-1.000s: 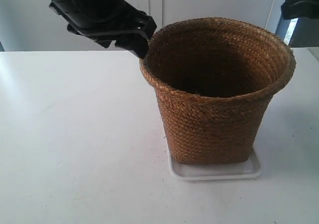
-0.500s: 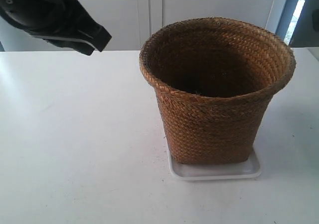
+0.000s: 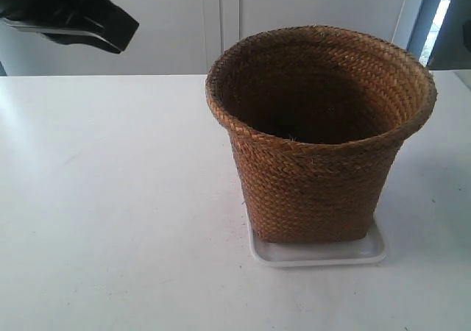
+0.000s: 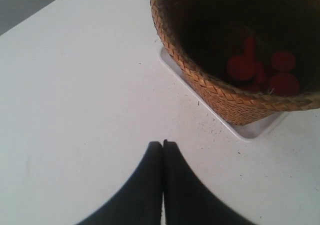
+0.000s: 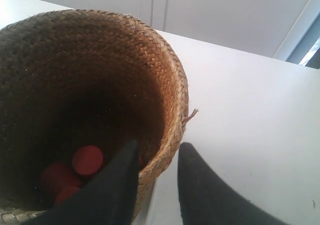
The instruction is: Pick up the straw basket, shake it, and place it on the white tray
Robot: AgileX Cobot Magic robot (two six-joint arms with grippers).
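White table point(image 3: 110, 198), straw basket point(image 3: 316, 169) on white tray point(image 3: 316, 256)

Basket point(image 3: 316, 176) stands upright on the tray point(image 3: 316, 254), right of centre on the table point(image 3: 110, 198) in the exterior view, with several round pieces point(image 4: 260, 72) lying inside on its floor. The arm at the exterior view's left point(image 3: 66, 11) hangs over the table's far left, well apart from the basket. Left gripper point(image 4: 162, 145), fingers pressed together, is over bare table near basket and tray, touching neither; right gripper point(image 5: 158, 145), fingers parted, is by the basket rim.
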